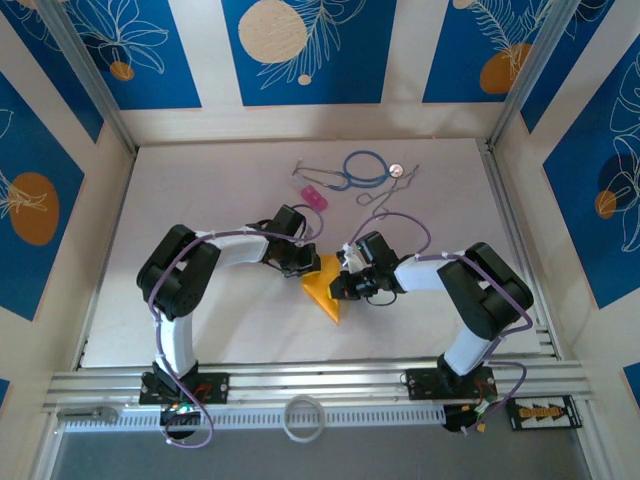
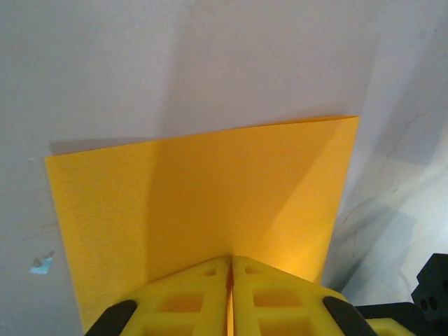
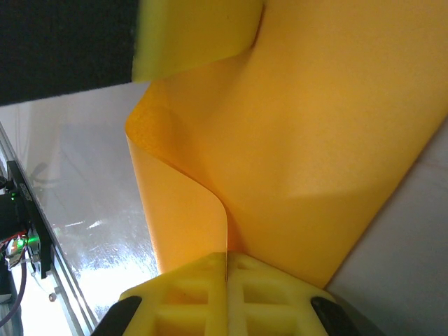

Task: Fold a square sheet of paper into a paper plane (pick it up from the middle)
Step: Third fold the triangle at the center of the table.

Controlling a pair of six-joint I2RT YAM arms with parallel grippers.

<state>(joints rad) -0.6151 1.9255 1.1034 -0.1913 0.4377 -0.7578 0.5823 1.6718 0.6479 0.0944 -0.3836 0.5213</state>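
The square sheet of paper (image 1: pixel 326 291) is orange-yellow and hangs bent between both arms at the table's middle, its lower corner pointing toward the near edge. My left gripper (image 1: pixel 307 255) is shut on the sheet's left part; in the left wrist view the sheet (image 2: pixel 210 196) spreads out beyond the pinched yellow fingers (image 2: pixel 189 301). My right gripper (image 1: pixel 345 275) is shut on the right part, where the sheet (image 3: pixel 315 140) curls into a fold at the fingers (image 3: pixel 196 294). No paper plane shape shows.
A small pink block (image 1: pixel 314 197), a blue stethoscope and metal surgical scissors lie at the back of the white table (image 1: pixel 200 200). A white ring (image 1: pixel 303 417) sits on the front rail.
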